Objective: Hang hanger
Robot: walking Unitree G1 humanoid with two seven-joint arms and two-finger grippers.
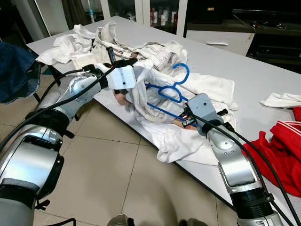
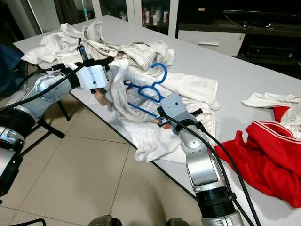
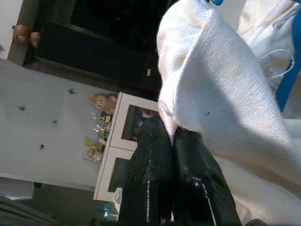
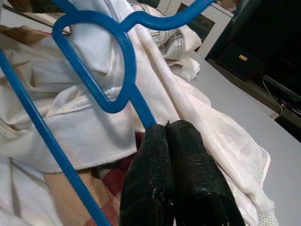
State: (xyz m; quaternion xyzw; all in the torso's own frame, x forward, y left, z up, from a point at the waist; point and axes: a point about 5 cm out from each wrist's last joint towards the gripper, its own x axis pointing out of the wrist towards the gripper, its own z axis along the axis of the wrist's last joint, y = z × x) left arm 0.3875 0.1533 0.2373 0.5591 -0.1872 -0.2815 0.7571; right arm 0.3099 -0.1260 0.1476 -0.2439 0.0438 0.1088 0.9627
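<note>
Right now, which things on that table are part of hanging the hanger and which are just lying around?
In the job:
blue hanger, held by right gripper
white garment, held by left gripper

Lying about:
red garment
patterned cloth
small white cloth

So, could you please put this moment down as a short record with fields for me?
Surface: grey table
Hanger: blue plastic hanger, lying across a white garment at the table's near edge
Left hand: fingers pinched on a fold of the white garment, raised beside the hanger
Right hand: fingers closed on the hanger's shoulder arm
Other laundry: red garment to the right; pale clothes heaped at the far left corner
Stage: hanger partly inside the garment, not yet hung
</note>
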